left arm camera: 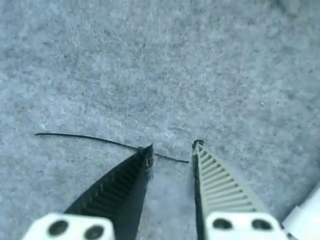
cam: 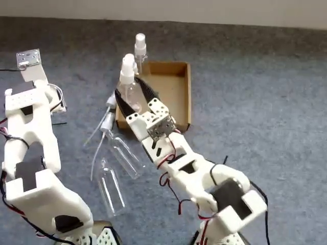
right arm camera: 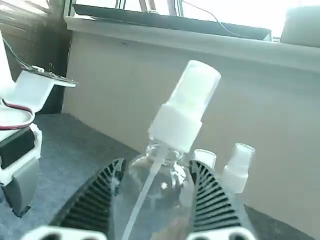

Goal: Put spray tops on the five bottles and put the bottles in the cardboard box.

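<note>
Clear glossy plastic bottle (right arm camera: 155,195), matt cardboard box (cam: 171,84), fuzzy carpet (cam: 255,102)

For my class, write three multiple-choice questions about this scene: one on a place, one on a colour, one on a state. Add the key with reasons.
1. Where do the two topless bottles lie? A in the cardboard box; B on the carpet; C on a shelf.
2. What colour is the spray top on the held bottle? A blue; B white; C black.
3. How is the right gripper? A open; B shut on nothing; C shut on a bottle.
Key: 1 B, both lie flat on the carpet outside the cardboard box. 2 B, it is plainly white. 3 C, it clamps the held bottle's sides.
</note>
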